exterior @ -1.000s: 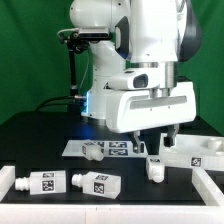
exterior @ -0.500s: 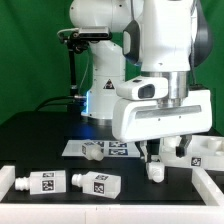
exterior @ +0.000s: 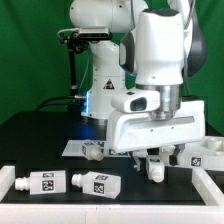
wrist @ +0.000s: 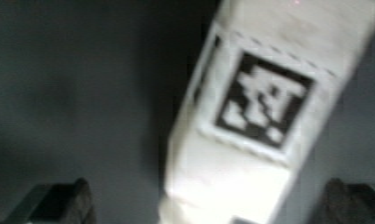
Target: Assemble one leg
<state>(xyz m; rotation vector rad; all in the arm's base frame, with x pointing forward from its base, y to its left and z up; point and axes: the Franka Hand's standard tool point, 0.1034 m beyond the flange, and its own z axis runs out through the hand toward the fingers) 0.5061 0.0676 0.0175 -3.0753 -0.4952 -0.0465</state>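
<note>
**Pre-grasp on one leg.** The target leg (exterior: 156, 172) lies on its side just off the marker board (exterior: 72, 147), at that board's end toward the exterior view's right. The gripper (exterior: 159, 160) hangs directly over it. In the wrist view the gripper (wrist: 205, 203) is spread wide and grips nothing, w/ the target leg (wrist: 255, 100) running between the two fingers (wrist: 59, 200) and dark gaps on both sides. We judge the step in hand to be closing on this leg. To do it well we would first even out the two gaps. The leg looks skewed vs. the finger line, so one pad could land first and turn it; we would square the wrist accordingly. We cannot tell how low the tips sit; they should take the thick body, not the narrower end. Then close slowly & lift straight up. Clearance matters: a spare leg (exterior: 93, 151) lies on the marker board itself. A second leg (exterior: 45, 182) and third leg (exterior: 97, 183) lie well apart from the board, on its camera side. The white tray-like board (exterior: 210, 158) sits beyond the target leg, farther from the marker board.
</note>
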